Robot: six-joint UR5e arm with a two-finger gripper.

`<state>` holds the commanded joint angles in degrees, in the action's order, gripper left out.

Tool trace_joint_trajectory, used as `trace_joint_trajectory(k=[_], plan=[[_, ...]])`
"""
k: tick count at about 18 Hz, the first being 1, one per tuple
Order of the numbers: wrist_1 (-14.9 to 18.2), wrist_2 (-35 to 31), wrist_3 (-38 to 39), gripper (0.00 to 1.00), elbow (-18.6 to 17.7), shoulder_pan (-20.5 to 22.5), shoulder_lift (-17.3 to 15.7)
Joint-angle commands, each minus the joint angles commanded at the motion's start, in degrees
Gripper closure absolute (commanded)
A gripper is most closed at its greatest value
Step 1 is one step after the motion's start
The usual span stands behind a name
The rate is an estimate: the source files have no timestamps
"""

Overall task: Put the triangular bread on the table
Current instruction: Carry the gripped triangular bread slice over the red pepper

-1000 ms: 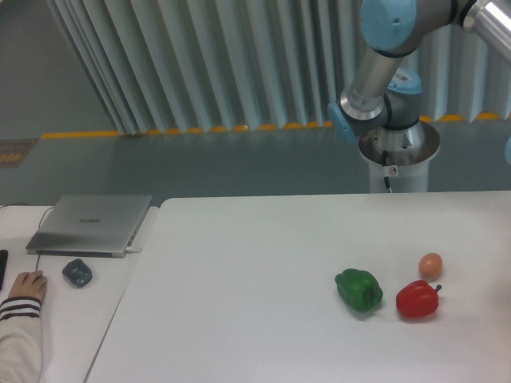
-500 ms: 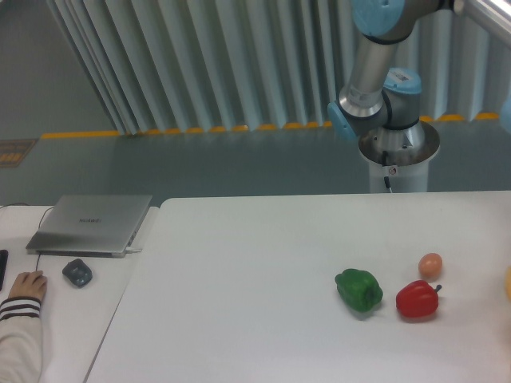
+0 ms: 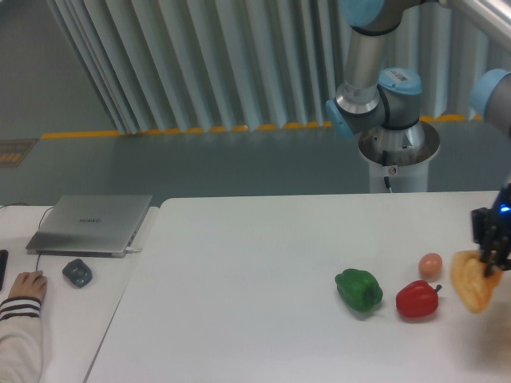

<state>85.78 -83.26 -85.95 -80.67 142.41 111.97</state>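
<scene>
At the right edge of the table (image 3: pixel 263 263) we see the gripper (image 3: pixel 489 257) reaching in from the frame's right side, its dark fingers clenched on the upper part of the triangular bread (image 3: pixel 473 281). The bread hangs from the fingers, golden and wedge-shaped, its rounded lower end well above the white tabletop.

Just beside the bread, toward the table's middle, lie a small orange-tan ball (image 3: pixel 430 265) and a red pepper (image 3: pixel 417 299), the ball nearer the far edge. A green pepper (image 3: pixel 358 289) lies just beyond the red one, a little apart from it.

Past the table's left edge stands a narrower white desk (image 3: pixel 76 307) carrying a closed grey laptop (image 3: pixel 92 223) and a dark mouse (image 3: pixel 77 272). A person's hand (image 3: pixel 26 285) in a striped cuff rests near that desk's left edge.
</scene>
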Motion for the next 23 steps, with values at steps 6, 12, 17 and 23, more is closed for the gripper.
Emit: trace_joint_trajectory(k=[6,12,17,23], plan=[[0.4,2.3,-1.1,0.81,-2.7,-3.5,-0.7],[1.8,2.4,-7.1,0.81,-4.7,-3.6,-2.7],[3.7,4.6,-10.4,0.79,-4.2,-0.9,-3.1],[6.3,2.8,-13.1,0.79,-4.8,-2.0,-3.3]])
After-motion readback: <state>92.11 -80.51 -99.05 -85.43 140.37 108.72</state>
